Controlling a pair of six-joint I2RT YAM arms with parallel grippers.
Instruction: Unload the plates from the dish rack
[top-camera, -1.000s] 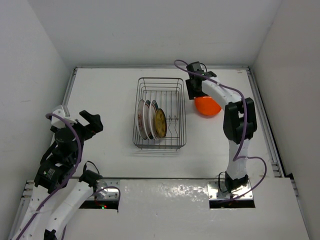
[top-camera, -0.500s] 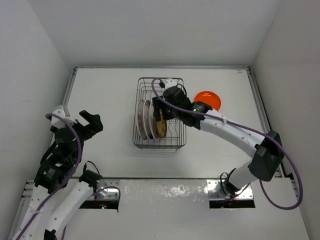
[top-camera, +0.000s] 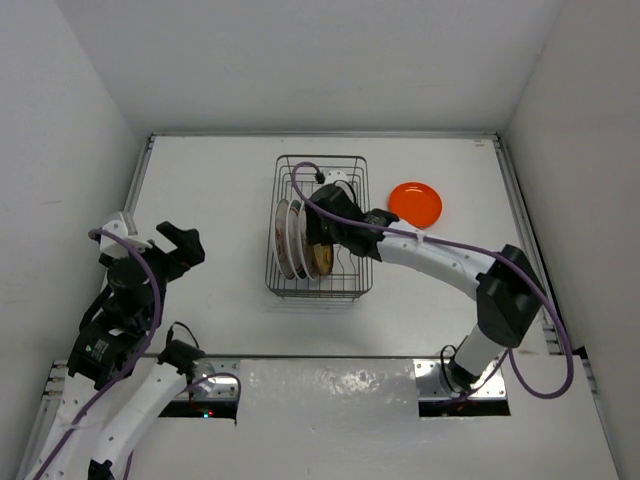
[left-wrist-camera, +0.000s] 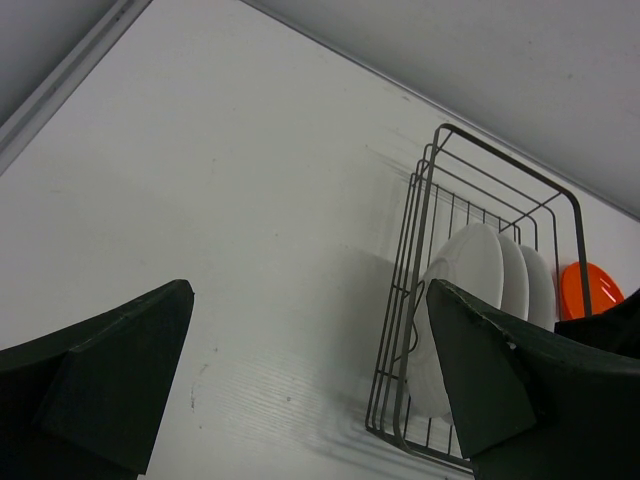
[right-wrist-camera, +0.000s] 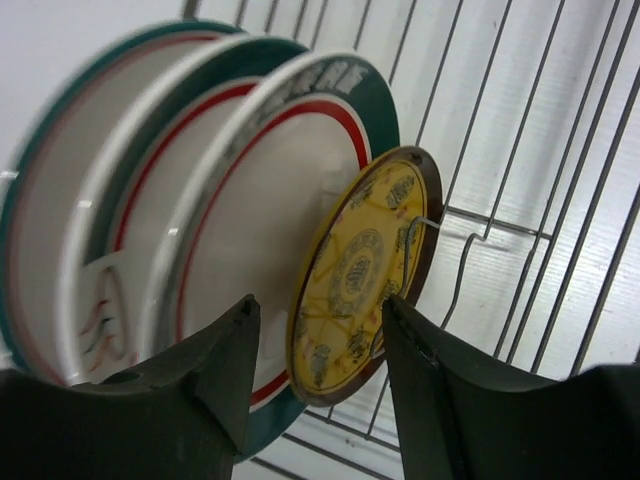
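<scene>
The grey wire dish rack (top-camera: 366, 200) stands mid-table. Three white plates with green and red rims (top-camera: 288, 238) stand upright in it, with an amber-brown patterned plate (top-camera: 320, 257) next to them. An orange plate (top-camera: 415, 204) lies flat on the table right of the rack. My right gripper (top-camera: 318, 228) is open inside the rack. In the right wrist view its jaws (right-wrist-camera: 320, 305) straddle the amber plate's (right-wrist-camera: 365, 265) upper rim, apart from it, and the white plates (right-wrist-camera: 250, 200) stand behind. My left gripper (top-camera: 180, 245) is open and empty, left of the rack.
In the left wrist view the rack (left-wrist-camera: 428, 200), the white plates (left-wrist-camera: 465, 290) and the orange plate (left-wrist-camera: 590, 290) show beyond the open left gripper (left-wrist-camera: 308, 290). White walls enclose the table on three sides. The rack's upright prongs (right-wrist-camera: 455, 275) stand right of the amber plate.
My right arm has swung up from the orange plate at the right into the rack and over the amber plate. The orange plate stays flat on the table. The left arm is still.
</scene>
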